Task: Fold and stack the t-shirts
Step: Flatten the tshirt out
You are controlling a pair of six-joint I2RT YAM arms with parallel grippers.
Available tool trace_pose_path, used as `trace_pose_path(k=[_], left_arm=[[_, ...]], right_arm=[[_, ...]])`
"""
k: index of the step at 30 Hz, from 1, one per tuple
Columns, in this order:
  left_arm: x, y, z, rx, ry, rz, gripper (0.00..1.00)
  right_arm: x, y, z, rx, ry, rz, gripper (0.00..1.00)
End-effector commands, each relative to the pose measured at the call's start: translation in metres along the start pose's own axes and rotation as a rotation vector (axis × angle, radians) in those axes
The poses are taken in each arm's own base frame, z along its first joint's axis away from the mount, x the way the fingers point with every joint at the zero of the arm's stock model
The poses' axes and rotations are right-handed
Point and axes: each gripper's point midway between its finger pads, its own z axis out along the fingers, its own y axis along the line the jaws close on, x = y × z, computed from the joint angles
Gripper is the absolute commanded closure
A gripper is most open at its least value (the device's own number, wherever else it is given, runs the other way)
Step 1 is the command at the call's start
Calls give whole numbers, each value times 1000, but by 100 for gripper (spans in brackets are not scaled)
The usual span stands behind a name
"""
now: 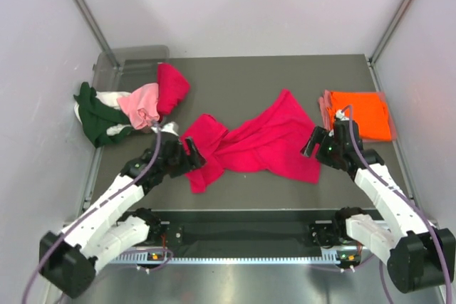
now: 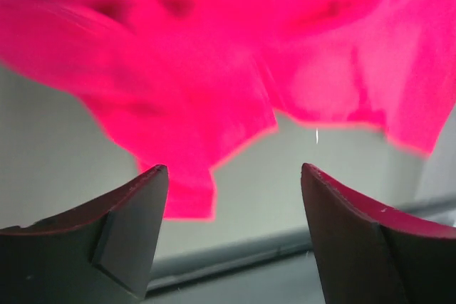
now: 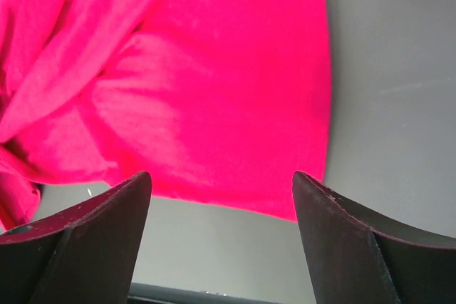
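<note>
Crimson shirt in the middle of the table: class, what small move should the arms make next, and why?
The crimson shirt lies twisted and unfolded; the left pincer and right pincer stand open and empty at its two ends. So probably lower both and close them on the nearest edges, ready to pull it flat.

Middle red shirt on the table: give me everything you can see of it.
Soft plain crimson cloth, the red shirt lies unfolded and crumpled across the centre of the grey table, twisted through its middle. Its narrower end bunches by the left hand, its wider end spreads by the right hand. Both hands are open at its edges, gripping nothing. The orange shirt lies apart from it.
</note>
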Motion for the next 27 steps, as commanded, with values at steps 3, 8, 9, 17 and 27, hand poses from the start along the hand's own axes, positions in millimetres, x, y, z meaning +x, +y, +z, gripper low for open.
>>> trace_pose_path(k=[3,8,9,17,27], left_arm=[[26,-17,11,-88,29,88,28],[49,-9,11,-262,50,302,37],[50,-13,14,-298,59,332,37],[70,-11,25,-483,97,528,40],[93,11,34,-550,183,584,46]], right_arm=[[14,0,0,32,26,-15,20],[19,-5,1,50,38,-28,20],[20,-6,2,52,41,-33,20],[21,-7,5,53,42,-39,19],[27,-11,10,59,53,-44,18]])
